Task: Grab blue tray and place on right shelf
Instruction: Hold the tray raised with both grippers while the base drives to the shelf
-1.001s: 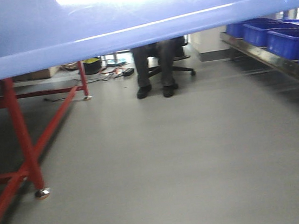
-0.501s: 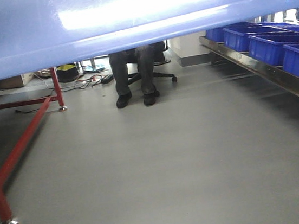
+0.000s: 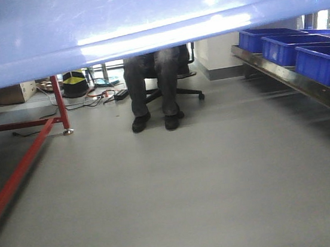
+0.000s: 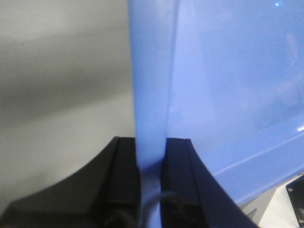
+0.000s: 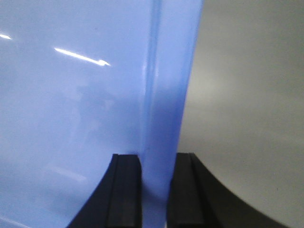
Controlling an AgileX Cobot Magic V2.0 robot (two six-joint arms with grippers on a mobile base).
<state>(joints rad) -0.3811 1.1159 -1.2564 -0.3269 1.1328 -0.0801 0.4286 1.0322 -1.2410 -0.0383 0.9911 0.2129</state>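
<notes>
Blue tray (image 3: 140,18): one item, glossy light-blue plastic, carried clear of the floor (image 3: 191,186) between both arms. Its underside and rim fill the top of the front view.

Grip, left side of the tray: your left gripper (image 4: 151,147) is pinched on the rim, with one black finger against each face of the thin edge.

Grip, right side of the tray: your right gripper (image 5: 158,161) is clamped on the opposite rim in the same way.

Handling (a judgement): probably light. The wall is thin and may flex or twist if the two arms drift apart in height. The gloss suggests a slippery surface, so a shallow pinch could creep. The flared rim at opposite ends, where you hold it now, looks like the best purchase. Keep both ends level.

Below the tray, left to right:
- red-framed table (image 3: 60,106), below the tray's left end
- cardboard box (image 3: 2,95), behind the table on the floor
- seated person (image 3: 151,83), legs only, under the tray's middle
- office chair (image 3: 188,90), under the seated person
- right shelf (image 3: 305,85), a steel lip below and beyond the tray's right end
- dark blue bins (image 3: 320,62), in a row on the shelf

The tray is not yet on the shelf.

Markings: you have no readable brand, label or lettering on the tray, bins or box.
</notes>
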